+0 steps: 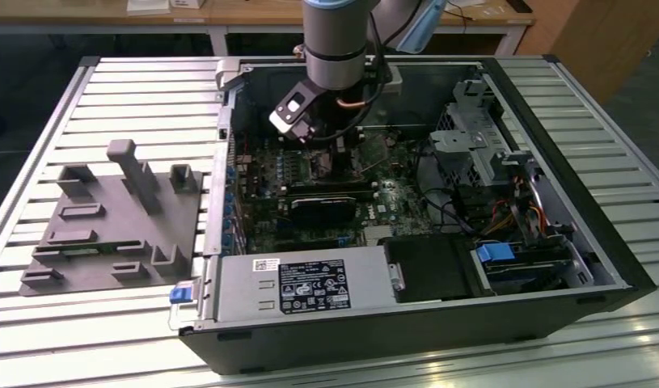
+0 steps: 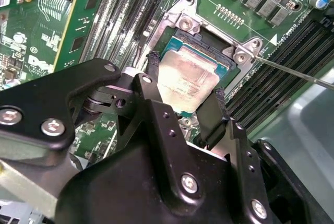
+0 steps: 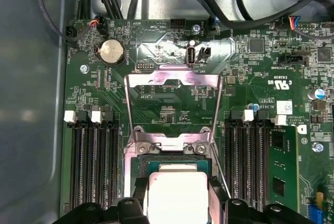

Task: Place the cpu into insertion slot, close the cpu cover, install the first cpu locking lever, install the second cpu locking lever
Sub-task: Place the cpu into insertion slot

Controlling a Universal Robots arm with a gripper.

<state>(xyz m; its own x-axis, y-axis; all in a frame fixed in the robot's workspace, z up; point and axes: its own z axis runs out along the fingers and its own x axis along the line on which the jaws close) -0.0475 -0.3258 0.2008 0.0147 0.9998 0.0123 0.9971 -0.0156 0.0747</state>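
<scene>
At the insertion slot (image 2: 203, 40): cpu (image 2: 190, 72) clamped in gripper (image 2: 186, 79), cpu cover (image 3: 172, 78) raised.
The flat square chip, matte silvery-grey, is pinched on two opposite edges by black fingers (image 2: 219, 104); seating cannot be judged. The cover's thin metal frame is stood open over the green motherboard (image 3: 172, 114). Long black memory slots (image 3: 94, 166) crowd both sides; a wire locking lever (image 2: 297, 73) is seen angled away.

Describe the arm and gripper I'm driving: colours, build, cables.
The arm is a grey cylinder with a black band and a light-blue joint cap. The gripper is matte black, angular, with silver screws and two slim black fingers.
</scene>
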